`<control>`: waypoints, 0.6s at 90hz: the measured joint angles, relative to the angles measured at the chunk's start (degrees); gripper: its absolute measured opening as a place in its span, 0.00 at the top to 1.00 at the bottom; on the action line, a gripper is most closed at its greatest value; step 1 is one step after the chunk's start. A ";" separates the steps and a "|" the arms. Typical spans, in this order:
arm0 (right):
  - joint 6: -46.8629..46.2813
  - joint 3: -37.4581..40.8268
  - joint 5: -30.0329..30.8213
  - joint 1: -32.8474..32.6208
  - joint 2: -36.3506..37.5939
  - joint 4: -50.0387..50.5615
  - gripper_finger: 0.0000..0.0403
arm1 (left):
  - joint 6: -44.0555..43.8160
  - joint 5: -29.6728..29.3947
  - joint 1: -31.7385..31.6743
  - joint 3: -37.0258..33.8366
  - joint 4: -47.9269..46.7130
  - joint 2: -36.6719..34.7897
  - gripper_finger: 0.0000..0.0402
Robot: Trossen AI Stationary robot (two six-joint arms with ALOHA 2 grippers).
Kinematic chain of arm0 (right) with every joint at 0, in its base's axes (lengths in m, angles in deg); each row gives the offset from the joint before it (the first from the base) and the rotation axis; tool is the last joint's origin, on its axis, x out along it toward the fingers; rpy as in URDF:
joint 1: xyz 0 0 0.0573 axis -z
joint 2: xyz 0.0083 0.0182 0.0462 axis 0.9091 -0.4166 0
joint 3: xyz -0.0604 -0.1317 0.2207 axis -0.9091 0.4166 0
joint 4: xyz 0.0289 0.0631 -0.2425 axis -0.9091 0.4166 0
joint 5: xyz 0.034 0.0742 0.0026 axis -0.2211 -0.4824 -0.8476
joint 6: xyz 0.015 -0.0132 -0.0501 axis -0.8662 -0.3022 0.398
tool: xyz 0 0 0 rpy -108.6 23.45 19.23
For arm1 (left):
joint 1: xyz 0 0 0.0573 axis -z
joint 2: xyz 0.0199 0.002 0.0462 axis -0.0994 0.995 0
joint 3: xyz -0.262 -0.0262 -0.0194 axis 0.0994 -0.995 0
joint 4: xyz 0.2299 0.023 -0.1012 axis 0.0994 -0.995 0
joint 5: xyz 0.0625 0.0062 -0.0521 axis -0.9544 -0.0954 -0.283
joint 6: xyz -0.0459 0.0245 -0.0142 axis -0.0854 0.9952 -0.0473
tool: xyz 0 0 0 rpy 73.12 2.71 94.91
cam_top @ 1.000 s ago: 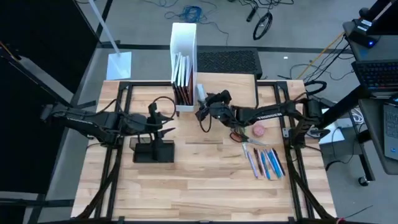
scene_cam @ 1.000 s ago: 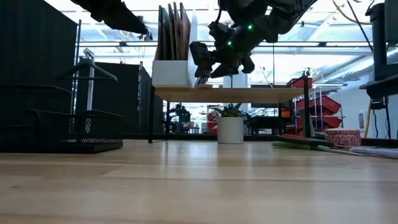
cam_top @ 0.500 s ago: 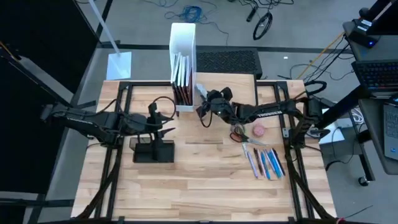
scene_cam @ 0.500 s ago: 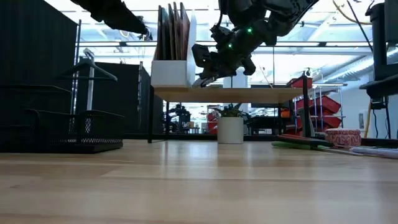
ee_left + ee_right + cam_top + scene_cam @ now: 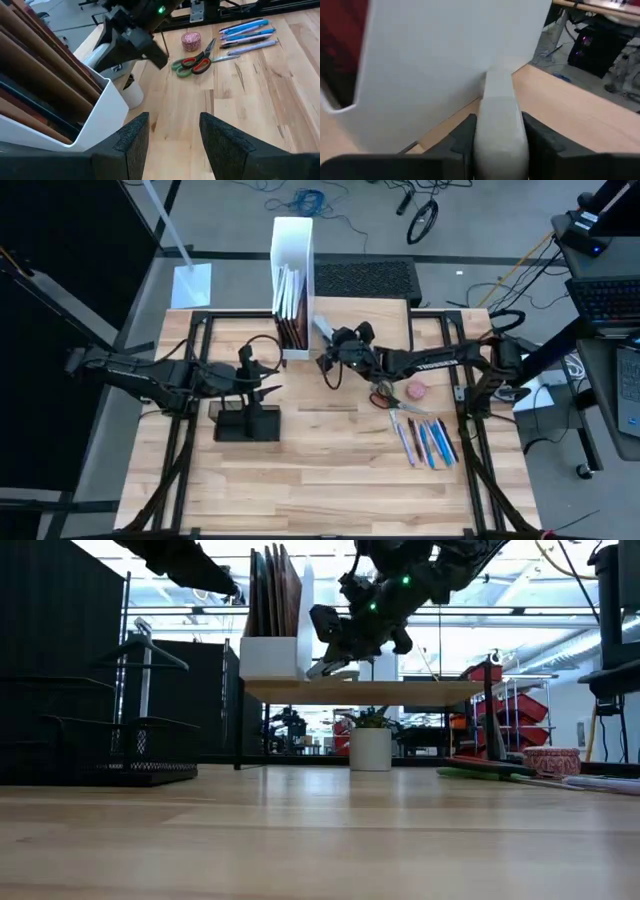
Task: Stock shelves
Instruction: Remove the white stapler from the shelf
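Note:
The shelves are a low light-wood riser at the table's far middle, seen in the low view as a flat top on thin black legs. A tall white file box with folders stands on the riser's left end. My right gripper is over the riser beside the box, shut on a small white oblong block. My left gripper hangs open above a black organizer tray. My right gripper pinches the white block by its two long sides between its two fingers, which lie along it. The block's free end sticks out ahead and meets the file box's white side wall. In the low view the block slants down toward the riser's top.
Red-and-green scissors, a small pink round thing and several pens lie on the table's right half. The black tray stands left of centre. Black frame rails run along both table sides.
My right gripper has gone a little toward the table's far edge and slightly up with the white block, bringing its free end against the file box. The box has shifted a little toward the table's left.

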 joint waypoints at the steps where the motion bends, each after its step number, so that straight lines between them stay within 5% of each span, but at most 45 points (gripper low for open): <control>1: 0.15 0.00 0.10 -0.09 0.22 0.20 0.75 | -0.01 0.00 0.00 0.00 0.00 0.00 0.60; 27: -0.18 0.00 1.38 -4.41 8.54 8.90 0.75 | -0.02 0.00 0.00 0.00 -0.02 0.00 0.60; 54: -16.56 -0.02 0.69 -14.70 19.30 35.97 0.75 | -0.31 0.00 0.00 0.02 -0.04 0.00 0.60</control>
